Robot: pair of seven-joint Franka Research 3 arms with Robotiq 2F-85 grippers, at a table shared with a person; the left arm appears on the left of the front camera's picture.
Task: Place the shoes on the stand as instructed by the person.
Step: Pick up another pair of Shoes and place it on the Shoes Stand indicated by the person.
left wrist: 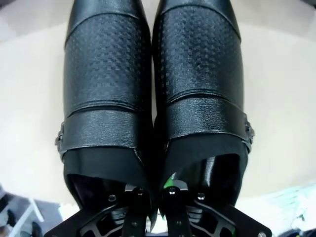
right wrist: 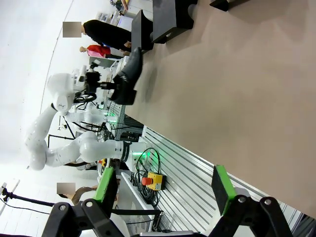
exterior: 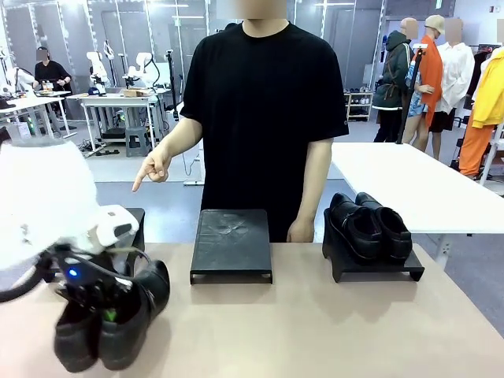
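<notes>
At the table [exterior: 315,331], left pincer [exterior: 109,313] clamps the shoes [exterior: 130,340] (right pincer [right wrist: 163,185] gapes empty).

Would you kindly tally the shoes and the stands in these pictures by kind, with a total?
Shoes: 4, the near pair in the left gripper, the far pair on the right stand.
Stands: 3, counting the middle stand and the partly hidden left stand.
Total: 7.

A grey floor [exterior: 169,209], a white table [exterior: 409,185] at right, white workbenches [exterior: 118,101] far left, perhaps glass partitions [exterior: 71,31] behind.
</notes>
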